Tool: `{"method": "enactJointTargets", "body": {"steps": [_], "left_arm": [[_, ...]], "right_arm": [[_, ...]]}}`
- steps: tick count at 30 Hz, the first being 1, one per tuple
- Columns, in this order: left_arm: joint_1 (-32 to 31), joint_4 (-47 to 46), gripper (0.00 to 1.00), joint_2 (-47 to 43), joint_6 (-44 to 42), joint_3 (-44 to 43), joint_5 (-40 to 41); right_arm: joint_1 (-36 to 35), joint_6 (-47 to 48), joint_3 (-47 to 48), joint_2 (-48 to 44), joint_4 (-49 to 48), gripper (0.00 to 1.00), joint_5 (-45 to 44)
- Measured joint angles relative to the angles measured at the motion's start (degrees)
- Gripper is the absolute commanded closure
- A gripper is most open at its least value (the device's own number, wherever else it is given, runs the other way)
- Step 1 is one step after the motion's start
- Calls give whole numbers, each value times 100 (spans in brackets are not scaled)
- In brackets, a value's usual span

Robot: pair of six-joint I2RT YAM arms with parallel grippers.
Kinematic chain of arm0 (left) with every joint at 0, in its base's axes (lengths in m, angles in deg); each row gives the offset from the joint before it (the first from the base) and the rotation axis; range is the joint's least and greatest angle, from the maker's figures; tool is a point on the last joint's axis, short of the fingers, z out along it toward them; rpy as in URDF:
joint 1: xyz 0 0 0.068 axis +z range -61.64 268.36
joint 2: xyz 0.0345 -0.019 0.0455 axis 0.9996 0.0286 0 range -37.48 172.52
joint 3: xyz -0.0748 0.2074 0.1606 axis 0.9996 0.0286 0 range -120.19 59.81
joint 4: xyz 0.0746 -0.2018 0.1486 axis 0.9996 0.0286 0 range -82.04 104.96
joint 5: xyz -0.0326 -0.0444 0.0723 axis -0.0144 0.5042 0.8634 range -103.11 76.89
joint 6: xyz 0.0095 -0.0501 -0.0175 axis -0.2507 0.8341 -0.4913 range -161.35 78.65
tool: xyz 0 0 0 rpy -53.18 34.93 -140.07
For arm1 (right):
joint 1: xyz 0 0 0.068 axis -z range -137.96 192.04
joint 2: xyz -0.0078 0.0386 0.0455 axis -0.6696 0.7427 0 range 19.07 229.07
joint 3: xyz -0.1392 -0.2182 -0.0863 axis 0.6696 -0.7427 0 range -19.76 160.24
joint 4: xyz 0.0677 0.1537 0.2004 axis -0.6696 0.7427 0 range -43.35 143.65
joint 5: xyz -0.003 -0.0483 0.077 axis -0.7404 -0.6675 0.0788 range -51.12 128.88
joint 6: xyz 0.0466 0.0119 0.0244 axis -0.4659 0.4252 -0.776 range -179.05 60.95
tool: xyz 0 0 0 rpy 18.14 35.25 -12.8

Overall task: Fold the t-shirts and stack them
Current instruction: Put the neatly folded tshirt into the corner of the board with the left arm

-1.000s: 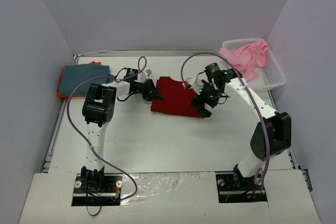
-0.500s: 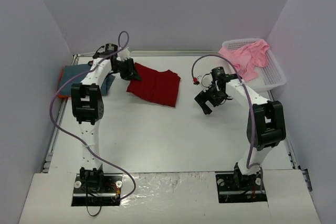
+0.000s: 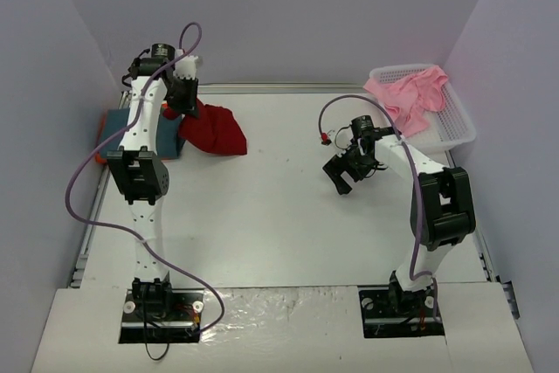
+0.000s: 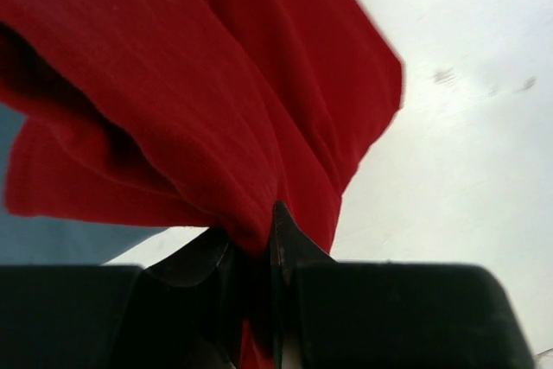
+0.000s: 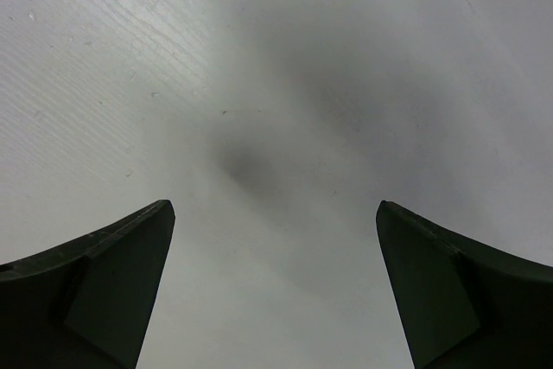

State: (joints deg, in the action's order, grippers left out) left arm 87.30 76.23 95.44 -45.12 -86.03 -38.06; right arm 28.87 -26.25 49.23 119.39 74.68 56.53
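Observation:
My left gripper (image 3: 187, 100) is shut on the folded dark red t-shirt (image 3: 214, 131) and holds it lifted at the far left; the shirt hangs bunched from the jaws (image 4: 207, 110). Under and behind it a folded teal-blue t-shirt (image 3: 118, 132) lies at the table's left edge, with an orange t-shirt (image 3: 101, 157) showing as a rim beneath it. The teal-blue cloth also shows in the left wrist view (image 4: 60, 235). The light pink t-shirt (image 3: 404, 93) lies heaped in the basket. My right gripper (image 3: 343, 172) is open and empty over bare table (image 5: 276, 213).
A white plastic lattice basket (image 3: 458, 124) stands at the far right by the wall. White walls close in the table at left, back and right. A purple cable (image 3: 87, 172) loops off my left arm, another (image 3: 336, 107) off my right arm.
My left gripper has carried the dark red t-shirt left and up from mid-table towards the teal-blue pile. My right gripper let go of the shirt, drew back to the right and stays open.

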Motion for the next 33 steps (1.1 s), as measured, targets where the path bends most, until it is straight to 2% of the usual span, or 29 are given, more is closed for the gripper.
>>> {"method": "enactJointTargets", "body": {"steps": [7, 17, 24, 33], "left_arm": [[125, 479, 98, 295, -656, 2, 671], [350, 562, 98, 435, -1207, -20, 1478], [90, 380, 98, 433, -1641, -31, 2159], [-533, 181, 98, 372, -1716, -149, 2745]], "right_arm": [[0, 2, -13, 0, -2, 0, 50], [0, 17, -35, 164, -4, 0, 35], [0, 17, -63, 293, -2, 0, -33], [0, 20, -68, 516, -2, 0, -149]]}}
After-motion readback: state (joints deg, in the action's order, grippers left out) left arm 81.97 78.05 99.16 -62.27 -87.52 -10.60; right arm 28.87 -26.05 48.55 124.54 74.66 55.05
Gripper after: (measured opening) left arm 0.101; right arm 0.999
